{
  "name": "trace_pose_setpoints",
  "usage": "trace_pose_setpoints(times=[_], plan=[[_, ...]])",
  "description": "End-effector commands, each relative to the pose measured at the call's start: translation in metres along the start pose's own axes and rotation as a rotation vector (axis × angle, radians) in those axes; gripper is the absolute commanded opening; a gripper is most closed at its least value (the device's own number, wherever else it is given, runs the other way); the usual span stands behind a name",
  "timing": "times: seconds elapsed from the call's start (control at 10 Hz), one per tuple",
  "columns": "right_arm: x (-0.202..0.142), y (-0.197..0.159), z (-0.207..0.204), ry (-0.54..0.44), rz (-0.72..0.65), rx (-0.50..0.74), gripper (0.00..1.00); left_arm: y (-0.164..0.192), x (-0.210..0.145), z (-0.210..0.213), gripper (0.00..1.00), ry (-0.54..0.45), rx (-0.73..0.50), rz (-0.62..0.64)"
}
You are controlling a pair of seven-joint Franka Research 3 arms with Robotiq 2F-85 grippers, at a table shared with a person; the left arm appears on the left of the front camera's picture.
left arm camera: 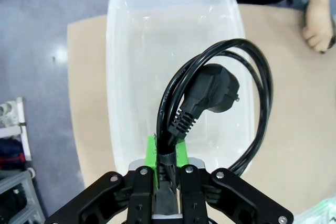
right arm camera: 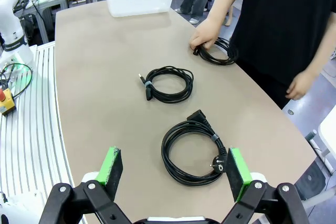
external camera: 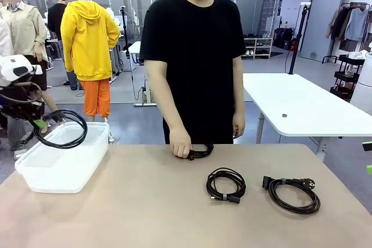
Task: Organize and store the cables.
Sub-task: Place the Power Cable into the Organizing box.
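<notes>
The table (external camera: 145, 201) carries a clear bin (external camera: 35, 175) directly below the left hand (left arm camera: 167, 153), which is clamped on one coiled cable (left arm camera: 210, 90) — the coil hangs over the bin. The right hand (right arm camera: 173, 162) is wide open and empty. A second cable (right arm camera: 212, 136) lies just ahead of it, a third cable (right arm camera: 148, 88) farther ahead, a fourth cable (external camera: 202, 151) beyond — under the person's hand (right arm camera: 206, 35).
</notes>
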State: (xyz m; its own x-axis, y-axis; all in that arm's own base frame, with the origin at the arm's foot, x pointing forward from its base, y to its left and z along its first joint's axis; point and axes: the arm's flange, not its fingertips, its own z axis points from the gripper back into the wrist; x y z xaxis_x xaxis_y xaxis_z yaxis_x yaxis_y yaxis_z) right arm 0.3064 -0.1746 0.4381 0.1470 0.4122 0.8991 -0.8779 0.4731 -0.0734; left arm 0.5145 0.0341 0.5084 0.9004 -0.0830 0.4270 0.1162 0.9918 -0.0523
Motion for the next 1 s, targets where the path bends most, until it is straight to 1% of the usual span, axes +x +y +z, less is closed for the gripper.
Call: trace_pose_setpoints(times=[0.0,0.1,0.3,0.5,0.8,0.9], plan=[[0.000,-0.002,0.000,-0.016,0.021,-0.005,1.00,-0.003,0.016,-0.040,0.16,0.008,0.003,0.062],[0.000,-0.002,0.000,-0.016,0.021,-0.005,1.00,-0.005,0.017,-0.052,0.16,0.012,0.017,0.077],[0.000,-0.002,0.000,-0.016,0.021,-0.005,1.00,-0.004,0.017,-0.080,0.16,0.020,0.109,0.097],[0.000,-0.002,0.000,-0.016,0.021,-0.005,1.00,-0.001,0.015,-0.108,0.16,0.068,0.100,0.127],[0.000,-0.002,0.000,-0.016,0.021,-0.005,1.00,0.006,0.003,-0.122,0.16,0.089,0.116,0.166],[0.000,-0.002,0.000,-0.016,0.021,-0.005,1.00,0.006,0.001,-0.124,0.37,0.091,0.122,0.163]])
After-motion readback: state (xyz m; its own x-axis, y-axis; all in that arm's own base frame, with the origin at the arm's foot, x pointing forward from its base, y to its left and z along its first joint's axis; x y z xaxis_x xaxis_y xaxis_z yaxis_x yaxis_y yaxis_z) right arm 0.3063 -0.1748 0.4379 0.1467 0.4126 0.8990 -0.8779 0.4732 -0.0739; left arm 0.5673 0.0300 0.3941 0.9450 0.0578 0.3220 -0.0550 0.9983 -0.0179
